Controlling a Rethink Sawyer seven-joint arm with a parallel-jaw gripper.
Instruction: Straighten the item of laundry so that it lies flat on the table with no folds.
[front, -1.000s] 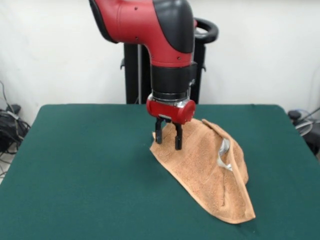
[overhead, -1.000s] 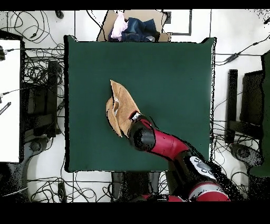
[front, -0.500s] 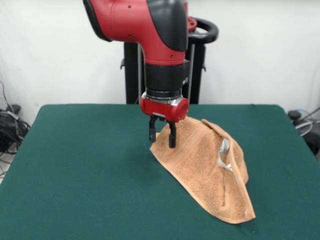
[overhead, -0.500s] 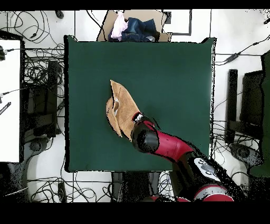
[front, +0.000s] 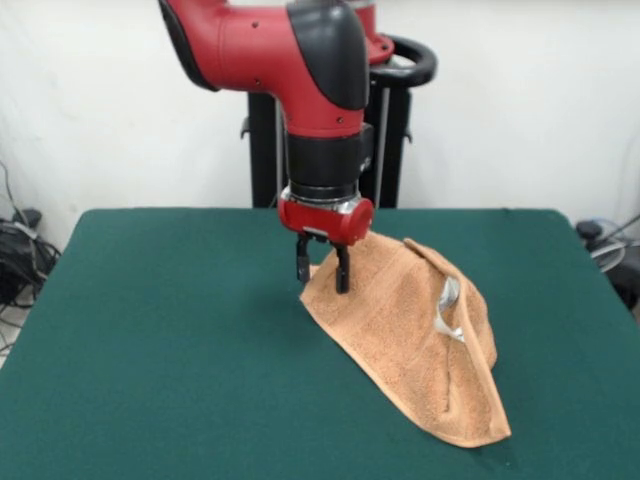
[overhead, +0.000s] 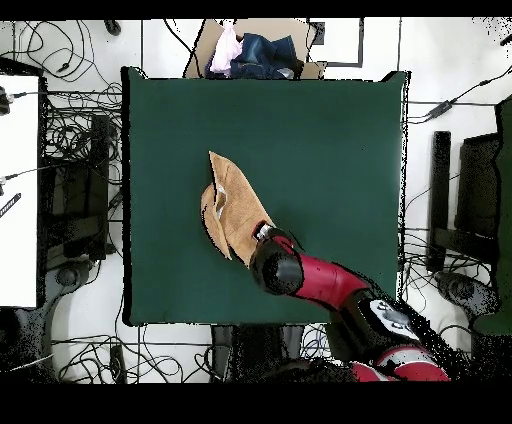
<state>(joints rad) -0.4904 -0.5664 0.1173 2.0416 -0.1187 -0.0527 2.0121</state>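
Observation:
The item of laundry (front: 405, 330), an orange-tan terry towel, lies crumpled and folded over itself on the green table (front: 150, 350), right of centre, with a raised ridge and a pale shiny patch (front: 450, 305) on its right side. My gripper (front: 322, 274) hangs just above the towel's far left corner, open, its two black fingers apart with nothing held between them. In the overhead view the towel (overhead: 230, 205) is a long folded shape left of the table's (overhead: 330, 140) middle, and the red arm (overhead: 300, 275) covers its lower end and hides the gripper.
A cardboard box with clothes (overhead: 255, 50) stands beyond the table's top edge in the overhead view. Cables lie on the floor on both sides. A black stand (front: 400, 110) rises behind the arm.
The gripper has shifted a little to the left in the front view, along the towel's far corner, and stayed open. The towel has not moved.

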